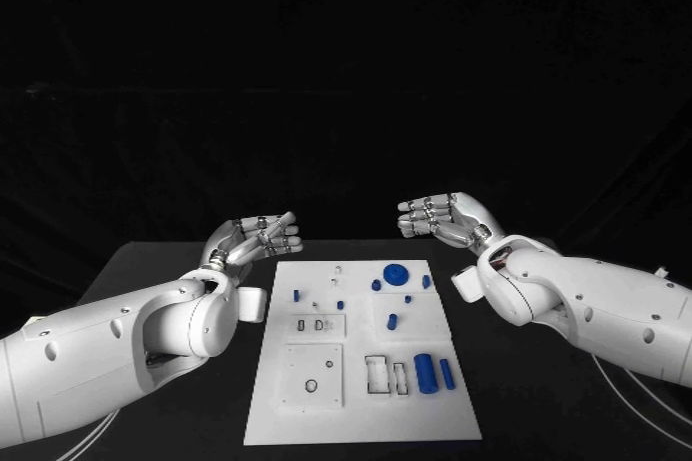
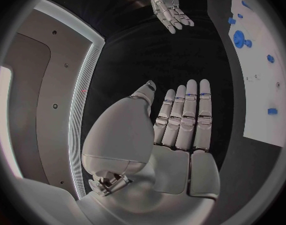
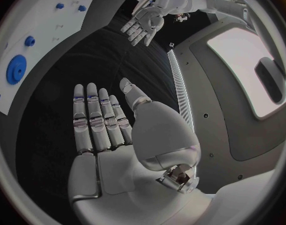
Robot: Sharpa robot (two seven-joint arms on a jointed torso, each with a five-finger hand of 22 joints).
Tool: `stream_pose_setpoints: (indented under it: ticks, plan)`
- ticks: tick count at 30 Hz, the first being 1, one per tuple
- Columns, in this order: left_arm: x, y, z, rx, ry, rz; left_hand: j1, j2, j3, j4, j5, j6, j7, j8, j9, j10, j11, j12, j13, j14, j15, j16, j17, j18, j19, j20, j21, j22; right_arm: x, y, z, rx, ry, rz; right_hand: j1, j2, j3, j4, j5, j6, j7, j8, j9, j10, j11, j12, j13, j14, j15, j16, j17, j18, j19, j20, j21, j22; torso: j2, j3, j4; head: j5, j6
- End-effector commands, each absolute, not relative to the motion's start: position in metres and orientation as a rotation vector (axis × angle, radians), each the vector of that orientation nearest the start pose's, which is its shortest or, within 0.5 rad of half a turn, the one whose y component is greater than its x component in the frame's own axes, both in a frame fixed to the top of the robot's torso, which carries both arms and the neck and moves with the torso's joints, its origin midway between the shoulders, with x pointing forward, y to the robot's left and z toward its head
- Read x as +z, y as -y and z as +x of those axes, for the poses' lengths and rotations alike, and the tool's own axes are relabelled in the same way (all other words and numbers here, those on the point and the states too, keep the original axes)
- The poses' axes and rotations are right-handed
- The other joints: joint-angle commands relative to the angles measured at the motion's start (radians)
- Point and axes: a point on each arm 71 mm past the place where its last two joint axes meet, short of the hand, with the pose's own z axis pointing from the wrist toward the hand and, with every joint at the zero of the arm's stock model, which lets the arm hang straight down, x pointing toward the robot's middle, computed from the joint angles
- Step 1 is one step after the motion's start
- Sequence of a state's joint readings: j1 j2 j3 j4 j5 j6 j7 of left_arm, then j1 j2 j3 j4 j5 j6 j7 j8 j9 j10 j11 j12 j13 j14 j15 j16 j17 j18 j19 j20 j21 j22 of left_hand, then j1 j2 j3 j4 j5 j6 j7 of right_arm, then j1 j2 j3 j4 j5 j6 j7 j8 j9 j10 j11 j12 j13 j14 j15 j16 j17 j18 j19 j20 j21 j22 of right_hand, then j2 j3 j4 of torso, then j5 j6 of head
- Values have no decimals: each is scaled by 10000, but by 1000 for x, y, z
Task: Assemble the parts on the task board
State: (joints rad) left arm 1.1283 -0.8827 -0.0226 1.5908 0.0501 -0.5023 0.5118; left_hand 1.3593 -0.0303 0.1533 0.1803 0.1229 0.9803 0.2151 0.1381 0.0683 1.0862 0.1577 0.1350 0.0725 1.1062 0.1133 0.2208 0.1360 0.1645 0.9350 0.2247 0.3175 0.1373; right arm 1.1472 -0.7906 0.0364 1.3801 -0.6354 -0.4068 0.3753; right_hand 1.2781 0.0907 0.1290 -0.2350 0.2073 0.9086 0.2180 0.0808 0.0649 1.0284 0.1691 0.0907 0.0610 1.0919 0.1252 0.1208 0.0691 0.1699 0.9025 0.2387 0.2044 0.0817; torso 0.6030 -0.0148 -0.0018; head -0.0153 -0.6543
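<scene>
- Head view: the left robot hand [image 1: 260,236] and right robot hand [image 1: 444,218] hover beyond the far edge of the board [image 1: 364,421], fingers extended and apart, holding nothing; no part is picked yet, so the whole assembly seems to lie ahead.
- The board lies mid-counter [image 1: 159,271]; on it sit a blue disc [image 1: 395,273], a small knob [image 1: 427,279], a cylinder [image 1: 426,370] with a slimmer peg [image 1: 447,374] just beside it, and several tiny pieces.
- Risk: the cylinder and peg lie close together, so fingers closing on one could nudge or roll the other off the board.
- Risk: the tiny pieces near the board's middle are hard to pinch; a wide hand may push them aside.
- Risk: both arms reaching inward at once could collide above the board.
- Risk: pressing down hard may shift the board if it lies loose; I cannot tell whether it is fixed.
</scene>
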Motion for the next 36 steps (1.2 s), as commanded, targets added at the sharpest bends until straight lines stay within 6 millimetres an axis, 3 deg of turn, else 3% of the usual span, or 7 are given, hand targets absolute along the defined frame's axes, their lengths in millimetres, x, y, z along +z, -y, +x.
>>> stream_pose_setpoints:
  ticks: [1, 10, 13, 18, 21, 27, 36]
  plan:
    - [-189, -216, 464, -15208, -12818, -11844, 44, 6, 12, -78, -38, 156, -59, -74, -10, 236, -80, -56, 26, 327, -104, 147, 147, 210, 245, -81, 129, 12, -171, 216, 512, 10833, -14801, 2193, -38, -210, 654, -511, 4, 1188, -281, -12, 40, 1518, -437, -92, 36, 1867, -581, 249, 162, 161, 1534, -611, 584, 93, 351, -19, 91, -112, 32]
    - [-173, -208, 448, -15794, -13180, -12015, 13, -48, 2, -133, -42, 392, -183, -250, -9, 548, -243, -300, 14, 1290, -405, 591, 794, 194, 1054, -408, 576, 185, -153, 216, 520, 7657, -15613, -1127, 43, -791, 681, -494, -164, 1691, -546, -75, 50, 2209, -816, -249, 45, 4144, -1240, 1263, 837, 146, 3451, -1447, 1971, 712, 939, -74, 329, -475, 257]
    - [-169, -205, 446, -16053, -13269, -12094, -36, -65, -23, -119, -44, 387, -162, -306, -14, 533, -217, -376, 3, 1162, -372, 497, 848, 172, 1016, -401, 563, 177, -148, 215, 523, 6729, -15829, -1892, -15, -890, 745, -454, -156, 1892, -733, -136, 41, 2536, -1020, -277, 56, 4157, -1447, 3079, 1802, 134, 4289, -1763, 2922, 1206, 1080, -102, 398, -525, 290]
    - [-162, -199, 442, -16422, -13354, -12059, -86, -78, -55, -113, -44, 369, -128, -374, -17, 499, -181, -465, -6, 1031, -327, 385, 903, 158, 934, -375, 520, 153, -145, 211, 523, 5849, -15927, -2722, -339, -1035, 875, -386, -188, 1906, -782, -161, 35, 2421, -1083, -292, 50, 4211, -1542, 4552, 2620, 96, 4784, -1789, 3696, 1640, 1273, -133, 521, -594, 349]
    - [-158, -196, 439, -16640, -13431, -12014, -105, -83, -72, -116, -45, 360, -114, -404, -17, 482, -165, -504, -9, 980, -309, 335, 927, 155, 896, -359, 498, 140, -145, 205, 523, 5413, -15947, -3288, -523, -1183, 1081, -343, -168, 1886, -825, -171, 37, 2262, -1105, -278, 60, 4148, -1546, 6857, 4469, -160, 5218, -1807, 5745, 3830, 1408, -136, 596, -620, 405]
    - [-154, -192, 435, -16869, -13544, -11963, -125, -91, -90, -116, -47, 348, -101, -428, -18, 466, -151, -532, -12, 954, -296, 305, 945, 154, 874, -348, 484, 132, -146, 196, 522, 5039, -16014, -3919, -643, -1369, 1342, -219, -213, 1855, -790, -173, 42, 2018, -1051, -266, 68, 4175, -1477, 9444, 7239, -456, 5262, -1762, 8041, 6470, 1525, -125, 701, -651, 428]
    - [-150, -190, 431, -17006, -13629, -11917, -162, -97, -125, -115, -47, 310, -71, -481, -22, 420, -122, -591, -17, 917, -272, 253, 983, 154, 843, -327, 465, 118, -149, 188, 523, 4690, -16275, -4507, -607, -1470, 1609, -63, -209, 1860, -801, -163, 49, 1909, -992, -288, 64, 4118, -1418, 10648, 8535, -558, 5091, -1635, 9220, 7756, 1679, -115, 765, -668, 518]
